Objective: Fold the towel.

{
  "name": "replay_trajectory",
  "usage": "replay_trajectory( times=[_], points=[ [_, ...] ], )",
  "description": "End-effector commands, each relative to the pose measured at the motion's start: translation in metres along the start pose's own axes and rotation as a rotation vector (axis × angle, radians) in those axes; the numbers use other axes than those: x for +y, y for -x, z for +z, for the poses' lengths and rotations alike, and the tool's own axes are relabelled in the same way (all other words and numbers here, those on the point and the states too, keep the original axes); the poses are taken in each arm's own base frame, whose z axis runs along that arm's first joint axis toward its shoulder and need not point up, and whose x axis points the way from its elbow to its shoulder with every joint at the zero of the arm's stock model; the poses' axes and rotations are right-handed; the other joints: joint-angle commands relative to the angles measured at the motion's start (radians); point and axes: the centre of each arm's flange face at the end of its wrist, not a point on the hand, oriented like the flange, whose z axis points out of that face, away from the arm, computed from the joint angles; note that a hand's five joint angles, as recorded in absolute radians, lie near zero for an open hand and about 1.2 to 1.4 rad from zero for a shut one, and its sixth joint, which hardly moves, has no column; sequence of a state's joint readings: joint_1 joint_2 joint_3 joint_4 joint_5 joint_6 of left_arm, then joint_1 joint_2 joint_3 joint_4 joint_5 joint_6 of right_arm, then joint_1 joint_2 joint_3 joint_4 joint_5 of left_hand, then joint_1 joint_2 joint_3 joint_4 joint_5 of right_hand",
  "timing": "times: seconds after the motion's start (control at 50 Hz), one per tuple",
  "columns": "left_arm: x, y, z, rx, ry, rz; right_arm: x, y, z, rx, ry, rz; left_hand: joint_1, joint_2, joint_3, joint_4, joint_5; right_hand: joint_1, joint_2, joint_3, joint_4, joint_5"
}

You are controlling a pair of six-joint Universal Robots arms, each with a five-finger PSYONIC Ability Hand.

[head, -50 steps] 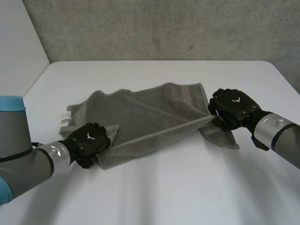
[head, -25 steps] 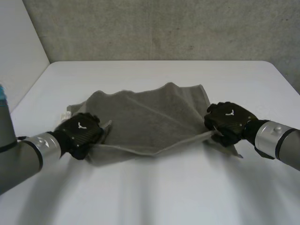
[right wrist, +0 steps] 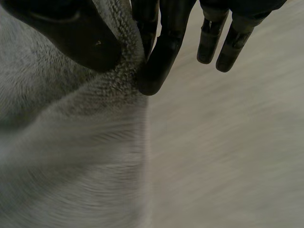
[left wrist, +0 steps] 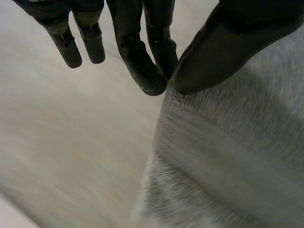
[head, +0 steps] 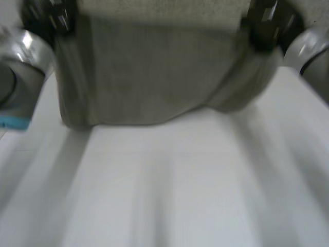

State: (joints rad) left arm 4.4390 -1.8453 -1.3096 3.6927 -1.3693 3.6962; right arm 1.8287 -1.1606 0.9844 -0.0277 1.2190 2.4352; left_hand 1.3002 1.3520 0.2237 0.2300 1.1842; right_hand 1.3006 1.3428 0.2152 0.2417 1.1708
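Grey terry towel point(head: 154, 72) hangs as a broad sheet between the two hands, raised above the white counter point(head: 175, 185) in the head view. The left hand point(head: 49, 15) holds it at about eleven o'clock and the right hand point(head: 264, 23) at about one o'clock, so the top edge runs nearly level between them. From the left hand the cloth drops straight to a lower corner near nine o'clock. From the right hand it hangs in a looser fold that slants in towards the middle. The bottom edge crosses the view at about mid height, and I cannot tell whether it touches the counter. The left arm point(head: 15, 87), grey with a light-blue cap, stands at nine o'clock, and the right arm point(head: 308, 51) comes in at two o'clock. In the left wrist view the fingers point(left wrist: 140, 66) are narrow: some press the towel's corner against the thumb point(left wrist: 228, 52), while the others hang straight beside the cloth, apart from it. A woven band point(left wrist: 213, 156) crosses the towel just past that pinch. In the right wrist view the hold is alike: some fingers point(right wrist: 161, 57) pinch the towel's edge against the thumb point(right wrist: 71, 38), the others hang straight and clear of the cloth, and the towel falls away under the palm.
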Motion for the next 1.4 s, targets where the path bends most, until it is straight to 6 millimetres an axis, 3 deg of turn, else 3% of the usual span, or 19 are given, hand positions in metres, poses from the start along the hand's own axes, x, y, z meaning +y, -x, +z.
replay_trajectory(
  times=[0.02, 0.14, 0.18, 0.2, 0.24, 0.26, 0.28, 0.3, 0.34, 0.38, 0.46, 0.54, 0.66, 0.82, 1.02, 1.04, 1.06, 1.1, 1.4],
  points=[
    [-0.092, 0.061, 0.006, -0.182, -0.351, -0.267, -0.064, -0.055, -0.024, 0.165, -0.31, 0.295, 0.096, 0.044, -0.049, -0.055, 0.037, 0.096, 0.053, -0.041, -0.067, 0.051],
    [-0.057, 0.042, -0.004, -0.086, -0.235, -0.303, -0.031, -0.005, -0.037, -0.074, -0.153, 0.32, 0.096, 0.044, -0.049, -0.055, 0.037, 0.096, 0.053, -0.041, -0.067, 0.051],
    [-0.019, 0.014, -0.018, 0.019, -0.114, -0.313, -0.019, 0.008, -0.042, -0.128, -0.105, 0.309, 0.096, 0.044, -0.049, -0.055, 0.037, 0.096, 0.053, -0.041, -0.067, 0.051],
    [-0.019, 0.014, -0.018, 0.019, -0.114, -0.313, -0.008, 0.022, -0.046, -0.178, -0.064, 0.295, 0.096, 0.044, -0.049, -0.055, 0.037, 0.096, 0.053, -0.041, -0.067, 0.051],
    [0.032, -0.006, -0.039, 0.107, 0.033, -0.301, 0.002, 0.033, -0.051, -0.218, -0.027, 0.272, 0.096, 0.044, -0.049, -0.055, 0.037, 0.096, 0.053, -0.041, -0.067, 0.051],
    [0.032, -0.006, -0.039, 0.107, 0.034, -0.301, 0.014, 0.043, -0.058, -0.249, 0.012, 0.246, 0.096, 0.044, -0.049, -0.055, 0.037, 0.096, 0.053, -0.041, -0.067, 0.051],
    [0.056, -0.012, -0.053, 0.146, 0.107, -0.287, 0.014, 0.043, -0.058, -0.249, 0.012, 0.246, 0.096, 0.044, -0.049, -0.055, 0.037, 0.096, 0.053, -0.041, -0.067, 0.051],
    [0.056, -0.012, -0.053, 0.146, 0.108, -0.286, 0.024, 0.051, -0.065, -0.272, 0.052, 0.218, 0.096, 0.044, -0.049, -0.055, 0.037, 0.096, 0.053, -0.041, -0.067, 0.051],
    [0.091, -0.03, -0.082, 0.23, 0.231, -0.264, 0.033, 0.059, -0.073, -0.298, 0.091, 0.189, 0.096, 0.044, -0.049, -0.055, 0.037, 0.096, 0.053, -0.041, -0.067, 0.051],
    [0.104, -0.036, -0.095, 0.26, 0.288, -0.247, 0.054, 0.068, -0.088, -0.338, 0.17, 0.151, 0.096, 0.044, -0.049, -0.055, 0.037, 0.096, 0.053, -0.041, -0.067, 0.051],
    [0.128, -0.056, -0.128, 0.352, 0.427, -0.202, 0.071, 0.083, -0.101, -0.389, 0.237, 0.139, 0.096, 0.044, -0.049, -0.055, 0.037, 0.096, 0.053, -0.041, -0.067, 0.051],
    [0.137, -0.066, -0.142, 0.397, 0.493, -0.203, 0.092, 0.102, -0.109, -0.442, 0.307, 0.155, 0.096, 0.044, -0.049, -0.055, 0.037, 0.096, 0.053, -0.041, -0.067, 0.051],
    [0.137, -0.074, -0.151, 0.434, 0.544, -0.229, 0.094, 0.104, -0.109, -0.445, 0.317, 0.172, 0.096, 0.044, -0.049, -0.055, 0.037, 0.096, 0.053, -0.041, -0.067, 0.051],
    [0.133, -0.08, -0.156, 0.45, 0.553, -0.238, 0.07, 0.078, -0.1, -0.367, 0.289, 0.291, 0.096, 0.044, -0.049, -0.055, 0.037, 0.096, 0.053, -0.041, -0.067, 0.051],
    [0.128, -0.087, -0.158, 0.469, 0.546, -0.243, 0.06, 0.066, -0.091, -0.325, 0.267, 0.341, 0.096, 0.044, -0.049, -0.055, 0.037, 0.096, 0.053, -0.041, -0.067, 0.051],
    [0.128, -0.087, -0.158, 0.469, 0.546, -0.243, 0.06, 0.065, -0.09, -0.32, 0.266, 0.34, 0.003, -0.048, -0.049, -0.055, -0.055, 0.096, 0.053, -0.041, -0.067, 0.051],
    [0.129, -0.087, -0.159, 0.47, 0.547, -0.244, 0.06, 0.065, -0.09, -0.32, 0.266, 0.34, -0.465, -0.517, -0.049, -0.055, -0.524, 0.096, 0.053, -0.041, -0.067, 0.051],
    [0.13, -0.088, -0.16, 0.473, 0.552, -0.246, 0.06, 0.063, -0.089, -0.312, 0.266, 0.35, -0.598, -0.65, -0.049, -0.055, -0.657, 0.096, 0.053, -0.041, -0.067, 0.051],
    [0.135, -0.095, -0.165, 0.49, 0.573, -0.257, 0.067, 0.058, -0.084, -0.305, 0.31, 0.428, -0.635, -0.686, -0.049, -0.055, -0.693, 0.096, 0.053, -0.041, -0.067, 0.051]
  ],
)
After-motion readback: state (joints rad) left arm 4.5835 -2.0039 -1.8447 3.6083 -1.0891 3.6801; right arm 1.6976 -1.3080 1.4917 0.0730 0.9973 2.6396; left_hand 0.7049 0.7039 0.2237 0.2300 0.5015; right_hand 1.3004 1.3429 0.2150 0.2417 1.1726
